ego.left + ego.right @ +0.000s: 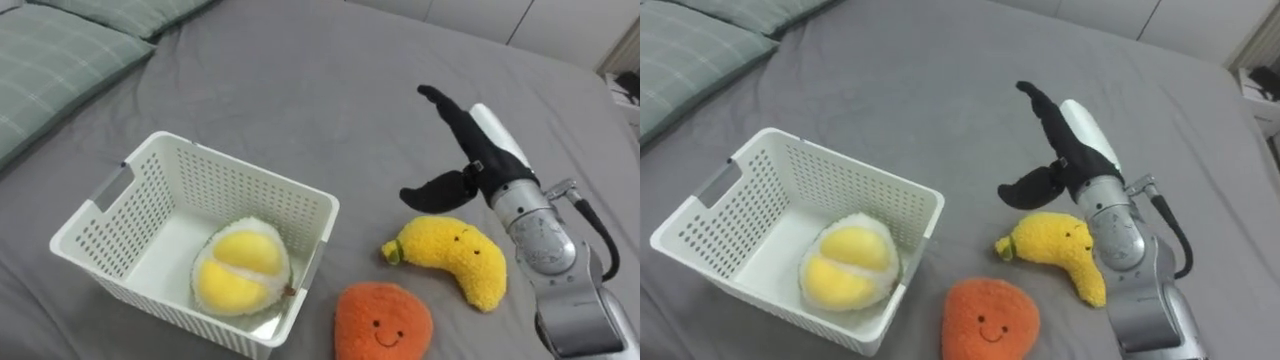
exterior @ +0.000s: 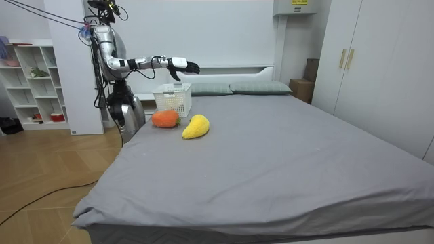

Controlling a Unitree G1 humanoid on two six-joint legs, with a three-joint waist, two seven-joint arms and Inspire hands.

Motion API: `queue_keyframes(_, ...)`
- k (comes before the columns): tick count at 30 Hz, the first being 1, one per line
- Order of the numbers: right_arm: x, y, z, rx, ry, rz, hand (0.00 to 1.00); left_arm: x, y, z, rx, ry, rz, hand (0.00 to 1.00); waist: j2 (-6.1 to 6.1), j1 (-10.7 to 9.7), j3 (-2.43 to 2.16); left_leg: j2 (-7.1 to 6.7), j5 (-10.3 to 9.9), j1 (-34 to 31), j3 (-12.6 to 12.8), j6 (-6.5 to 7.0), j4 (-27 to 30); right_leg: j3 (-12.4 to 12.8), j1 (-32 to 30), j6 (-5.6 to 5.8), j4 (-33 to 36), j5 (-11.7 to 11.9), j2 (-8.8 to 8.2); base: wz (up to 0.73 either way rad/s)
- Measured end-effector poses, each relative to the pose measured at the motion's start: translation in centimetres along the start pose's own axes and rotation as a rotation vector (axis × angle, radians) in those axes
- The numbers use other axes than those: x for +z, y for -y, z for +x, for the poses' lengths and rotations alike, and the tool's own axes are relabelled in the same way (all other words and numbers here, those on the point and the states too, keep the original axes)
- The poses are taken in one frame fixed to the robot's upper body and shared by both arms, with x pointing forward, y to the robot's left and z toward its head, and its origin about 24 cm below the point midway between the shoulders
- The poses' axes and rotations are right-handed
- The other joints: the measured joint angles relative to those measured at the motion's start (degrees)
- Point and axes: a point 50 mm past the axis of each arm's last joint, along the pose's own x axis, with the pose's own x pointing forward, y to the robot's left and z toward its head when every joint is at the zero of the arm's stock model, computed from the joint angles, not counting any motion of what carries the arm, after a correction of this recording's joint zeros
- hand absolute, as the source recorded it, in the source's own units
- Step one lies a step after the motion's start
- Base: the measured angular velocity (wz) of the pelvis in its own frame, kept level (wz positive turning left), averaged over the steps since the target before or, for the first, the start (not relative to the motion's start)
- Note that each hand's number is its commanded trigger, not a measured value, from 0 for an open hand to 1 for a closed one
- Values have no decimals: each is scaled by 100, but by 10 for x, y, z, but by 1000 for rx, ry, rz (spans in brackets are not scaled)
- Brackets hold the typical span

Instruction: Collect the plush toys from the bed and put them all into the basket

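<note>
Three plush toys in total. One round yellow toy (image 1: 240, 268) sits inside the single white basket (image 1: 240, 165). One banana (image 1: 455, 258) and one orange (image 1: 383, 320) toy lie close together on the grey bed (image 1: 300, 90), right next to the basket. The right hand (image 1: 470, 150) hangs over the banana with its fingers straight and spread, holding nothing. Two pillows (image 2: 261, 87) lie at the head end.

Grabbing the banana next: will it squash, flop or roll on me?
The banana looks fuzzy and stuffed, so probably soft and light; it should squash under the fingers, not slip. Curved and lying flat on the bed, it likely won't roll.
</note>
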Motion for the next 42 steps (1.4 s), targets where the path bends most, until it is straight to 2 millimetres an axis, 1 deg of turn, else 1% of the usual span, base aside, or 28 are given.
queue_keyframes(3, -4, 0, -1, -5, -17, -1, 0, -3, 0, 0, 0, -6, 1, 0, -46, -70, 9, 0, 0, -5, 15, 1, 0, 7, -8, 5, -1, 3, 0, 0)
queue_keyframes(7, -10, 1, -4, -23, -39, -1, 0, -6, -1, -1, 2, -12, 7, 0, -44, -90, 9, 0, -7, -11, 39, 12, 4, 50, -24, 14, -1, 10, 2, -4)
queue_keyframes(10, -17, 3, -8, -39, -65, 2, 0, -7, -2, -2, 7, -7, 9, 0, -28, -100, -5, 5, -11, -101, 93, 19, 33, 119, -131, 17, 10, 21, 2, -7)
queue_keyframes(11, -18, 3, -9, -41, -66, -1, 0, -10, -3, -2, 10, -13, 12, 0, -12, -109, -28, 7, -11, -165, 112, 21, 51, 141, -194, 16, 17, 36, 4, -11)
queue_keyframes(12, -19, 4, -9, -42, -72, -4, 0, -11, -4, -3, 15, -17, 13, 0, 20, -160, -14, 6, -10, -176, 116, 25, 87, 145, -207, 22, 16, 44, 4, -8)
queue_keyframes(13, -21, 3, -9, -41, -79, -4, 0, -11, -3, -2, 17, -15, 13, 0, 29, -193, -22, 9, -11, -178, 139, 27, 85, 157, -226, 24, 19, 46, 3, -13)
queue_keyframes(14, -26, 2, -8, -41, -101, -2, 0, -12, -4, -3, 24, -18, 13, 0, 20, -218, -59, 10, -10, -189, 177, 31, 75, 222, -276, 27, 26, 50, 8, -11)
queue_keyframes(15, -31, 1, -8, -46, -124, -3, 0, -11, -4, -2, 24, -16, 17, 0, 60, -224, -43, 6, -5, -221, 176, 40, 82, 232, -283, 33, 26, 55, 8, -9)
queue_keyframes(16, -34, 0, -8, -48, -136, -6, 0, -10, -3, -2, 22, -13, 24, 0, 71, -233, -40, 5, -4, -235, 175, 41, 83, 231, -294, 36, 25, 57, 6, 0)
queue_keyframes(18, -49, -5, -8, -46, -188, -27, 0, -4, 2, -1, 8, -5, 12, 0, 101, -252, -32, 2, 7, -314, 183, 58, 80, 219, -381, 39, 29, 79, -5, 0)
queue_keyframes(20, -58, -8, -8, -43, -229, -34, 0, 2, 6, 0, -6, 2, -1, 0, 94, -241, -38, 10, 18, -450, 229, 70, 80, 230, -536, 36, 87, 90, -13, -8)
queue_keyframes(22, -61, -8, -4, -44, -244, -39, 0, 8, 13, 0, -25, 19, 18, 0, 143, -218, -8, 21, 43, -627, 321, 91, 94, 273, -738, 33, 113, 135, -17, -20)
queue_keyframes(24, -64, -7, 1, -55, -261, -40, 0, 15, 15, 0, -32, 39, 24, 0, 157, -224, -2, 31, 61, -778, 371, 103, 111, 292, -904, 27, 109, 180, -16, -13)
queue_keyframes(27, -70, -7, 10, -63, -293, -41, 0, 26, 20, 1, -46, 66, 36, 0, 147, -221, 0, 27, 94, -945, 381, 117, 131, 302, -1096, 32, 106, 211, -21, -2)
queue_keyframes(29, -71, -7, 14, -67, -303, -44, 0, 29, 23, 1, -55, 75, 48, 0, 142, -209, 3, 20, 103, -1008, 381, 121, 124, 305, -1176, 36, 105, 215, -25, 0)
queue_keyframes(35, -83, -11, 28, -33, -374, -59, 0, 29, 25, 2, -67, 62, 56, 0, 117, -207, 21, 17, 103, -1138, 330, 121, 93, 258, -1289, 37, 84, 215, -24, 4)
queue_keyframes(36, -85, -12, 28, -26, -384, -76, 0, 29, 25, 2, -70, 61, 56, 0, 106, -197, 34, 13, 106, -1192, 313, 119, 95, 254, -1339, 37, 82, 215, -27, 5)
queue_keyframes(39, -94, -17, 25, -3, -420, -92, 0, 28, 24, 2, -68, 57, 57, 0, 85, -75, 42, 11, 107, -1312, 307, 120, 98, 252, -1465, 37, 81, 215, -31, 0)
queue_keyframes(42, -102, -21, 23, 25, -457, -106, 0, 26, 24, 2, -66, 46, 59, 0, 71, -29, 50, 8, 111, -1413, 300, 122, 107, 249, -1562, 40, 80, 213, -68, 0)
